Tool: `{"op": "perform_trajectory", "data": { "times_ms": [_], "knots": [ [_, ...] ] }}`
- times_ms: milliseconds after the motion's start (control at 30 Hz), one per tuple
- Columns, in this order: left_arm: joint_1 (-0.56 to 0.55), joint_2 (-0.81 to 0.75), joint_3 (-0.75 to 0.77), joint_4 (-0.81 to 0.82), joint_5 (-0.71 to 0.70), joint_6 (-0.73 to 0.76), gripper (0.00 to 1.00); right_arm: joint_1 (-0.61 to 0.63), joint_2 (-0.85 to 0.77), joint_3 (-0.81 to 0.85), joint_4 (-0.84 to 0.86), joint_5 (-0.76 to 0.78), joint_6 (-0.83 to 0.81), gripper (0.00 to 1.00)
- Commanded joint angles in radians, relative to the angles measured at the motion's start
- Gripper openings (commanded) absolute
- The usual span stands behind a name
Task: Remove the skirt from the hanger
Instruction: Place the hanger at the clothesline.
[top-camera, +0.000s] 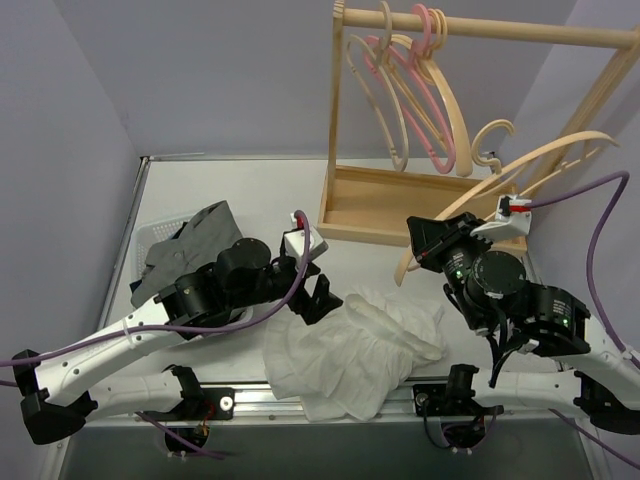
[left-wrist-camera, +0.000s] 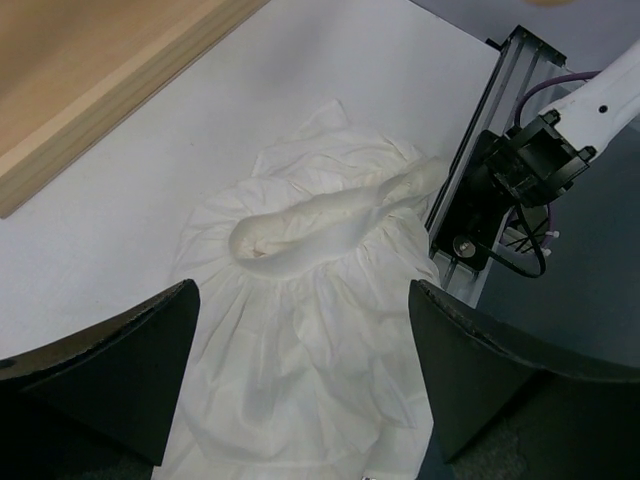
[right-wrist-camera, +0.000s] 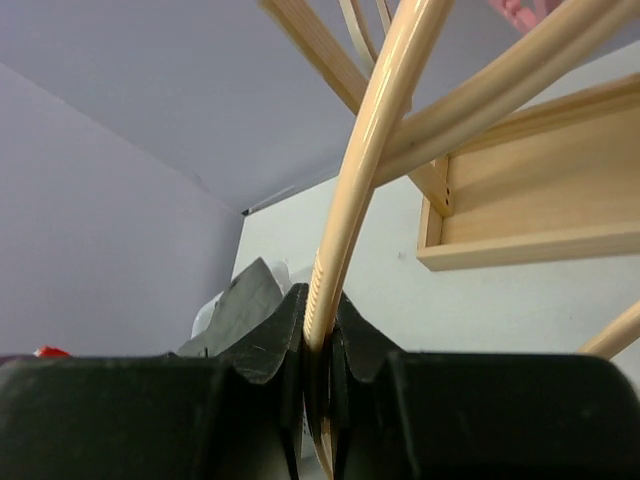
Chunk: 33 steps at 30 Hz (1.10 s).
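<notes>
My right gripper (top-camera: 432, 243) is shut on a bare pale-wood hanger (top-camera: 500, 185), held off the rack and slanting up to the right. In the right wrist view the hanger's arm (right-wrist-camera: 370, 150) is pinched between my fingers (right-wrist-camera: 268, 340). A grey cloth (top-camera: 190, 245) lies crumpled in a white basket at the left, apart from the hanger. It also shows in the right wrist view (right-wrist-camera: 240, 310). My left gripper (top-camera: 320, 295) is open and empty, well above a white ruffled garment (top-camera: 350, 345). In the left wrist view my left gripper (left-wrist-camera: 300, 380) is above that garment (left-wrist-camera: 300, 300).
A wooden rack (top-camera: 400, 200) stands at the back with several wooden hangers (top-camera: 385, 100) and pink hangers (top-camera: 420, 90) on its bar. The white basket (top-camera: 150, 240) sits at the table's left edge. A metal rail (left-wrist-camera: 480, 150) runs along the near edge.
</notes>
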<state>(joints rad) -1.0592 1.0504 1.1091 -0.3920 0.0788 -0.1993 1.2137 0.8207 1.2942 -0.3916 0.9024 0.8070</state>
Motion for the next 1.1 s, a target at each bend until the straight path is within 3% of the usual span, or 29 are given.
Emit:
{"op": "perform_trajectory", "data": {
  "times_ms": [0,133,333,567,667,800,933,1067],
  "knots": [
    [-0.015,-0.012,-0.012,0.062,0.029,-0.009,0.94,0.004,0.053,0.108,0.122,0.138,-0.129,0.0],
    [-0.019,-0.018,-0.02,0.059,0.035,-0.012,0.94,-0.016,0.135,0.192,0.122,0.075,-0.149,0.0],
    [-0.021,-0.058,0.014,0.035,0.047,0.061,0.94,-0.019,0.153,0.145,0.062,-0.1,-0.029,0.0],
    [-0.021,-0.037,0.263,-0.128,0.153,0.196,0.94,-0.017,0.084,-0.007,-0.078,-0.37,0.043,0.0],
    [-0.018,0.02,0.409,-0.179,0.107,0.115,0.94,-0.016,0.031,-0.061,-0.145,-0.451,0.04,0.0],
    [-0.018,0.095,0.558,-0.214,-0.005,-0.119,0.94,-0.016,-0.081,-0.169,-0.142,-0.542,0.02,0.0],
    [-0.016,0.192,0.652,-0.261,-0.063,-0.158,0.95,-0.017,-0.181,-0.232,-0.118,-0.649,-0.002,0.0],
    [-0.007,0.266,0.744,-0.301,-0.022,-0.224,0.96,-0.017,-0.204,-0.274,-0.118,-0.75,-0.008,0.0]
  ]
}}
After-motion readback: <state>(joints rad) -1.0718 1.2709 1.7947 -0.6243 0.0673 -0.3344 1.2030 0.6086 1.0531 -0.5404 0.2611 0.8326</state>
